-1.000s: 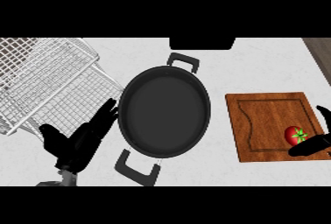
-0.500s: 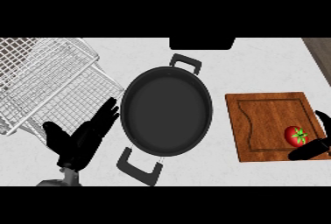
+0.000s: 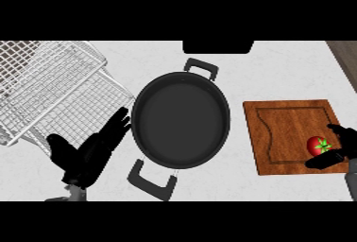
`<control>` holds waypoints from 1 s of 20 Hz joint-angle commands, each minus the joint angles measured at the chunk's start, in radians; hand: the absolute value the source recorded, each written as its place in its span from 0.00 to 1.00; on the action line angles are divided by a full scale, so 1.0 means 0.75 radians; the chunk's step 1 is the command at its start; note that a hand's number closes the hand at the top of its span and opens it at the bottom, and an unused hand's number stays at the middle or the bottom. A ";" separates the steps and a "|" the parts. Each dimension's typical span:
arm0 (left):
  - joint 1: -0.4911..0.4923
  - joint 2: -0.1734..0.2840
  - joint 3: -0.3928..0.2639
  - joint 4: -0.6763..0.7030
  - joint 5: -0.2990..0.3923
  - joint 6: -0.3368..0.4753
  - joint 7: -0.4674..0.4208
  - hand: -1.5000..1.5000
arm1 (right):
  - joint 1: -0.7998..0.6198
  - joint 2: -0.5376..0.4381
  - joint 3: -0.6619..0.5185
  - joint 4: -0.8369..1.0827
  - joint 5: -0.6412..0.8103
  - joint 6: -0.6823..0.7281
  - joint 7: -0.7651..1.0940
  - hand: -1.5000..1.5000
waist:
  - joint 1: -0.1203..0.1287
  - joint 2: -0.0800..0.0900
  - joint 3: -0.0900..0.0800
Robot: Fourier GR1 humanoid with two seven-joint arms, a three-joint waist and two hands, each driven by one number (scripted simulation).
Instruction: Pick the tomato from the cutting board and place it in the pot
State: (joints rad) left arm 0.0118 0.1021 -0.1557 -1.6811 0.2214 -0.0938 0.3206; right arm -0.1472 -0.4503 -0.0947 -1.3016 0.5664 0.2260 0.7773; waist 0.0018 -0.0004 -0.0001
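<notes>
Pale speckled worktop [image 3: 279,66] carries one pot [image 3: 181,125], one cutting board [image 3: 287,134], one tomato [image 3: 318,145] and one wire basket [image 3: 52,92]; two hands in view.

Counts and layout:
- Pot: single, black, round, two loop handles, one toward the far edge and one toward the near edge. Sits mid-worktop. Inside shows only a dark bottom.
- Cutting board: single, brown wood with a routed groove inside its border, toward the worktop's right edge, just beside the pot but apart from it.
- Wire basket: single, white mesh, at the far-left corner, tilted.
- Dark rectangular item [image 3: 217,46] at the far edge, cut off, cannot tell what it is.

Tomato vs hand:
- Tomato lies on the cutting board at its near-right part, inside the groove line.
- Right hand [image 3: 333,156] comes in at the right edge and is curled about the tomato: fingers [image 3: 343,134] on its right side, thumb [image 3: 322,160] below and just nearer. Contact looks likely but cannot tell for certain. Tomato sits on the board, not lifted.
- Left hand [image 3: 90,151] is open, fingers spread and straight, lying near the pot's left rim, partly over the basket's near edge.

Tomato look: small, round, red, green star-shaped calyx facing up and right, partly hidden by the fingers.
</notes>
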 commanded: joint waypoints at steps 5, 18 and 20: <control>-0.016 0.035 0.085 -0.007 0.043 -0.056 0.023 0.50 | -0.045 0.009 -0.041 0.197 -0.012 -0.027 -0.339 1.00 | 0.003 0.001 0.001; -0.002 -0.020 0.077 0.045 -0.004 -0.057 -0.008 0.50 | 0.187 0.313 0.310 -0.279 0.272 -0.162 -0.187 1.00 | -0.026 -0.013 -0.003; -0.004 -0.029 0.055 0.062 -0.036 -0.043 -0.015 0.50 | 0.243 0.429 0.504 -0.380 0.370 -0.172 -0.128 1.00 | -0.037 -0.021 -0.006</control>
State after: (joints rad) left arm -0.0035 0.0819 -0.1075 -1.6479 0.2049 -0.1285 0.3105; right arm -0.0588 -0.2721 0.0862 -1.4376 0.7480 0.1294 0.6197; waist -0.0144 -0.0119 -0.0073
